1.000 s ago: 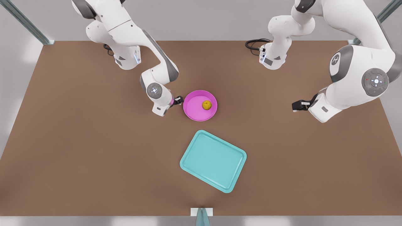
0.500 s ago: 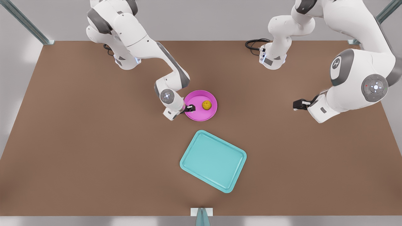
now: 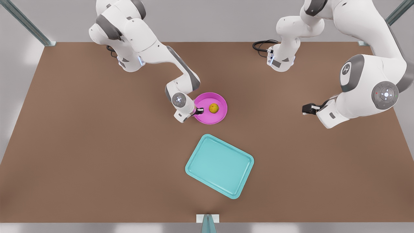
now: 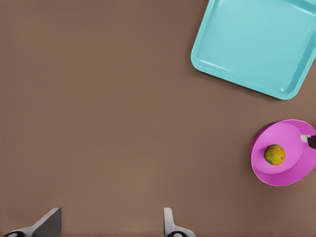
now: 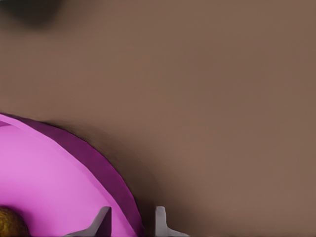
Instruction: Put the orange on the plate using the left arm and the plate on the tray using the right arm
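We have the right gripper [image 3: 198,111] at the plate [image 3: 213,118], just left of center in the front view. In the right wrist view the two fingers [image 5: 101,222] straddle the raised rim, one inside the dish and one outside, so we judge the jaws pinching the plate's rim. The orange [image 3: 213,108] already sits in the plate, a little off its middle on the side away from the gripper.

The relation that matters: the tray [image 3: 220,165] lies below the plate in the front view, toward the lower center, close to it with a narrow strip of bare desk [image 3: 97,145] between. Its long axis runs diagonally, from upper left to lower right. The right arm is much the nearer to both.

Our left gripper [image 3: 305,109] waits at the right of the frame, far from the plate, over bare desk; its fingers [image 4: 170,224] stand spread with nothing between them.

Nothing blocks the path to the tray. The risk we see is the orange rolling if the plate tilts while held by one edge.
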Tool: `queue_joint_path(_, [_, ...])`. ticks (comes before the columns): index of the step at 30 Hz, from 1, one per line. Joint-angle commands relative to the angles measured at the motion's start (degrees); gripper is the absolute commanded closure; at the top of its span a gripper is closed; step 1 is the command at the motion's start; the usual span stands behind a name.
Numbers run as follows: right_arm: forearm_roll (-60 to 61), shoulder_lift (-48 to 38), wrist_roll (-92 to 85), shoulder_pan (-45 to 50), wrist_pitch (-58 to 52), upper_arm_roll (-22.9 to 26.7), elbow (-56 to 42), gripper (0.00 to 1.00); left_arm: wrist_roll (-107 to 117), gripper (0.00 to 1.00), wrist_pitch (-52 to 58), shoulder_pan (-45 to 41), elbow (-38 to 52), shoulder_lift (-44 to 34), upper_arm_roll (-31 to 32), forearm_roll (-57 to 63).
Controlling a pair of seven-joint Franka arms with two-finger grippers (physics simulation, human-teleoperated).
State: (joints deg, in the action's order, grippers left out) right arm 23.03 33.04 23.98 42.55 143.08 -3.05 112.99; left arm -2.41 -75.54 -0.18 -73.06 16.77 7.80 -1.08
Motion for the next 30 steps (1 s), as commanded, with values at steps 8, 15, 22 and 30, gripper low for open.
queue_joint_path(8, [-0.26,0.88,3.71,-0.01,-0.35,-0.56,-1.28,0.75,-2.51,0.00,0.04,0.00,0.02,-0.07,0.02,0.03])
queue_joint_path(15, [-0.26,0.09,1.42,-0.27,-2.63,-0.91,-2.07,0.79,-2.51,0.00,0.13,0.00,0.02,-0.07,0.02,0.12])
queue_joint_path(22, [-0.26,-1.75,1.51,-0.01,-2.81,-1.08,-3.83,0.79,-2.51,0.00,0.13,0.00,0.02,-0.07,0.02,0.12])
queue_joint_path(30, [1.23,-3.95,2.47,-1.50,-2.72,-1.08,-8.31,0.79,-2.51,0.00,0.22,0.00,0.02,-0.07,0.02,0.12])
